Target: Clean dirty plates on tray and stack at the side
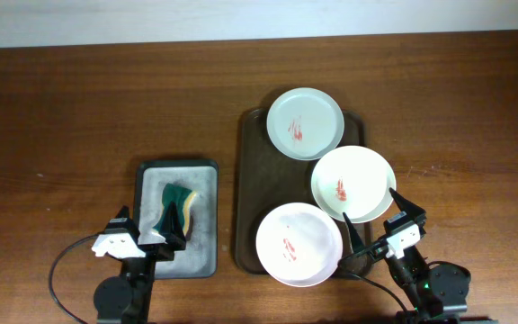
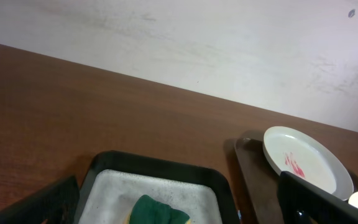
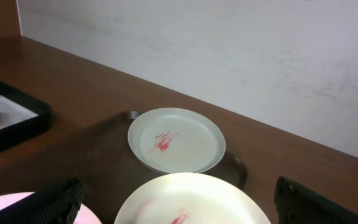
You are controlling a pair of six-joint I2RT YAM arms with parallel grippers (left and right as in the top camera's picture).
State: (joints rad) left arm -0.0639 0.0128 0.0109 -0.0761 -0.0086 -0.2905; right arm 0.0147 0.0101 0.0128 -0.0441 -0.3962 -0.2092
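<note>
Three plates with red smears lie on a dark brown tray [image 1: 248, 180]: a pale green plate [image 1: 305, 123] at the far end, a white plate [image 1: 353, 184] at the right, a pink plate [image 1: 299, 244] at the near end. A green and yellow sponge [image 1: 181, 205] lies in a small black tray [image 1: 205, 216] to the left. My left gripper [image 1: 142, 232] is open over the small tray's left edge, the sponge just ahead [image 2: 159, 211]. My right gripper [image 1: 380, 223] is open and empty at the white plate's near edge [image 3: 191, 199]. The green plate shows beyond [image 3: 176, 140].
The small black tray [image 2: 160, 171] holds a white foamy liner. The wooden table [image 1: 79, 108] stretches to the left and far side. A pale wall runs behind the table's far edge. Black cables trail from both arm bases at the near edge.
</note>
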